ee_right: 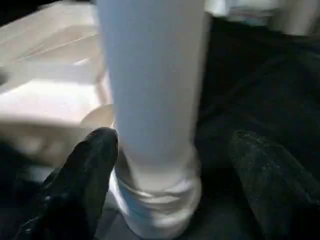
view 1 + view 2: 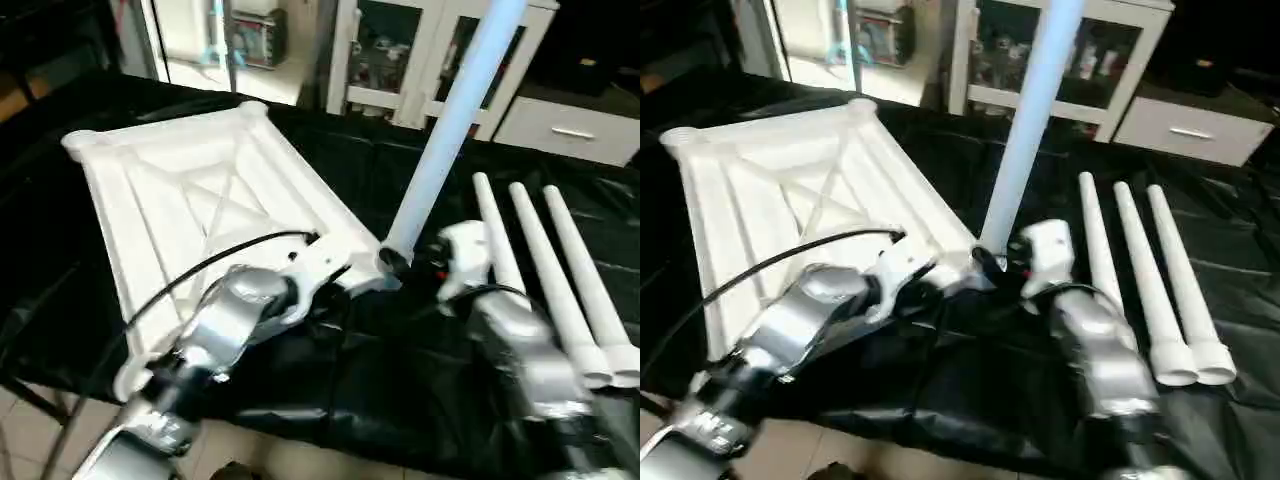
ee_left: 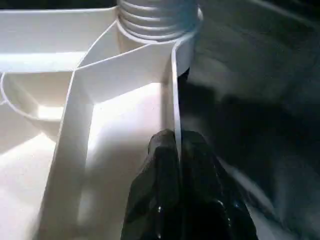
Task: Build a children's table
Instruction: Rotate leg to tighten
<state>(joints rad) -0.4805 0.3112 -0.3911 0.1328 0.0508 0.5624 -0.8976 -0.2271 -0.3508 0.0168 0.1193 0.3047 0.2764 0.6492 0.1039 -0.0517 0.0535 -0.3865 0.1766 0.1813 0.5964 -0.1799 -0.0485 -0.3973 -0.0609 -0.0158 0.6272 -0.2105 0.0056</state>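
Observation:
The children's table top (image 2: 200, 190) lies upside down on the black cover, its X ribs facing up. One white leg (image 2: 445, 140) stands upright in the top's near right corner socket; the left wrist view shows its threaded end (image 3: 157, 20) seated there. My left gripper (image 3: 176, 142) is shut on the top's thin side wall, just short of that corner. My right gripper (image 1: 175, 140) is open around the leg's base, one finger (image 1: 85, 175) on each side and a gap on the right. Three more legs (image 2: 560, 280) lie side by side at the right.
The black cover (image 2: 400, 380) spreads over the whole work table, whose front edge runs close below my forearms, with tiled floor beyond. A white glass-door cabinet (image 2: 400, 60) and a drawer unit (image 2: 575, 130) stand behind.

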